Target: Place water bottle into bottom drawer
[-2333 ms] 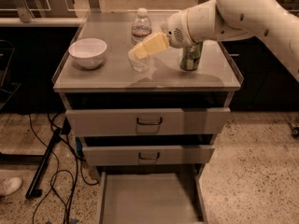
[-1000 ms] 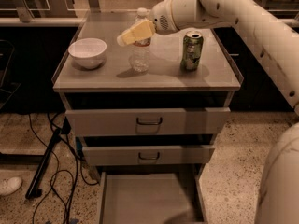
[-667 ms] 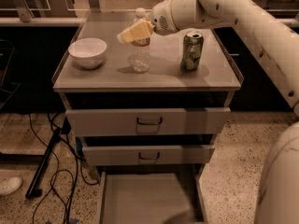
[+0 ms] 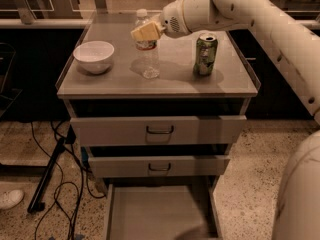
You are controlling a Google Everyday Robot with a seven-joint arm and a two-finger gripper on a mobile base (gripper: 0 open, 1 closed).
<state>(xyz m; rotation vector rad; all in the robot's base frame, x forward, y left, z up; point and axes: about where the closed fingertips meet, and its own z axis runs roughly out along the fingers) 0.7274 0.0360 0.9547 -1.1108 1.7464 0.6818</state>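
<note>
The water bottle (image 4: 148,59), clear with a white cap and a pale label band, stands tipped a little to the left on the grey cabinet top (image 4: 120,81). My gripper (image 4: 145,32) reaches in from the right and sits at the bottle's upper part, just below the cap, covering its shoulder. The bottle's base rests on the top. Below, the bottom drawer (image 4: 157,214) is pulled out toward the camera, and its flat grey floor is bare.
A green can (image 4: 205,54) stands right of the bottle, under my arm. A white bowl (image 4: 94,55) sits at the left of the top. The two upper drawers (image 4: 159,130) are slightly ajar. Cables (image 4: 55,184) and a shoe (image 4: 10,199) lie on the floor at left.
My gripper has moved level to the bottle's neck. Over the last second it has hardly moved. The bottle's top has tipped a little to the left, its base staying in place.
</note>
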